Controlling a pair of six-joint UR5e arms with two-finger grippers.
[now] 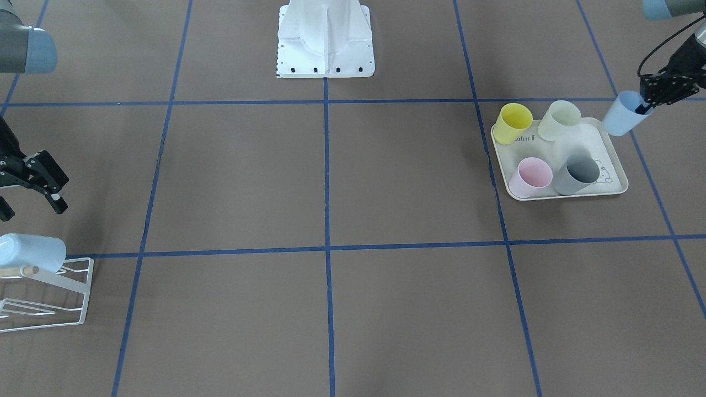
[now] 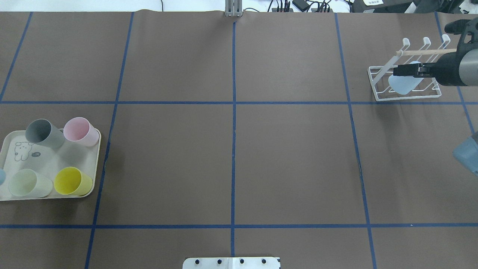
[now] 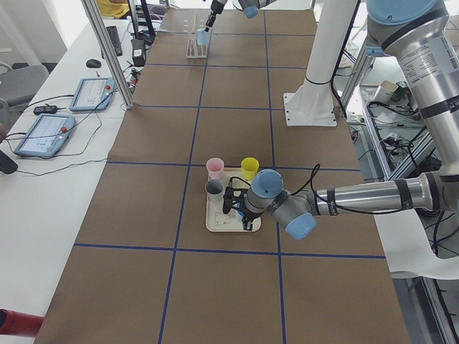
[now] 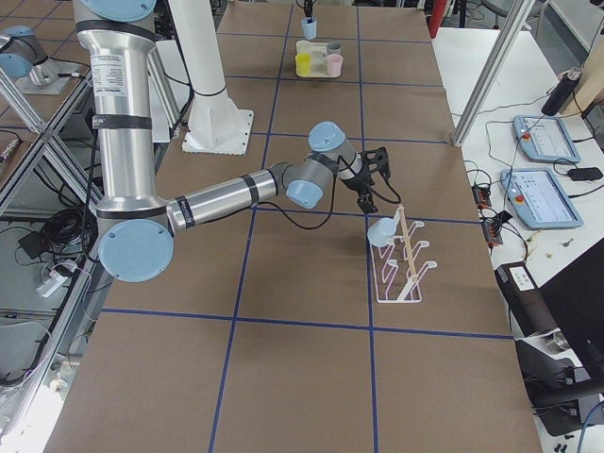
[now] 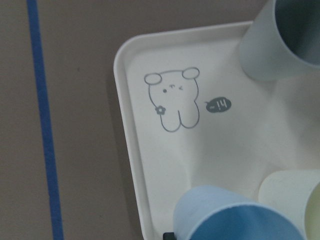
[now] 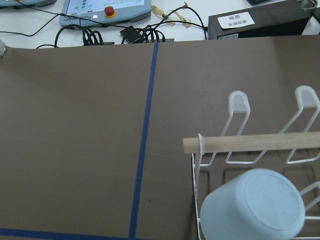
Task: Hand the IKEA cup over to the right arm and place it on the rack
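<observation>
My left gripper (image 1: 643, 107) is shut on the rim of a light blue IKEA cup (image 1: 622, 113), one finger inside it. The cup hangs tilted just beyond the cream tray's (image 1: 619, 188) far corner, and its rim fills the bottom of the left wrist view (image 5: 240, 216). At the other end of the table stands the white wire rack (image 1: 66, 292) with its wooden dowel (image 6: 250, 142). A second light blue cup (image 6: 255, 207) rests mouth-down on the rack. My right gripper (image 1: 32, 207) hovers just above that cup, open, with nothing between its fingers.
On the rabbit-print tray stand a yellow cup (image 1: 513, 122), a pale green cup (image 1: 558, 120), a pink cup (image 1: 530, 176) and a grey cup (image 1: 576, 173). The robot's white base (image 1: 325, 38) sits at the table's middle edge. Blue tape lines grid the brown table.
</observation>
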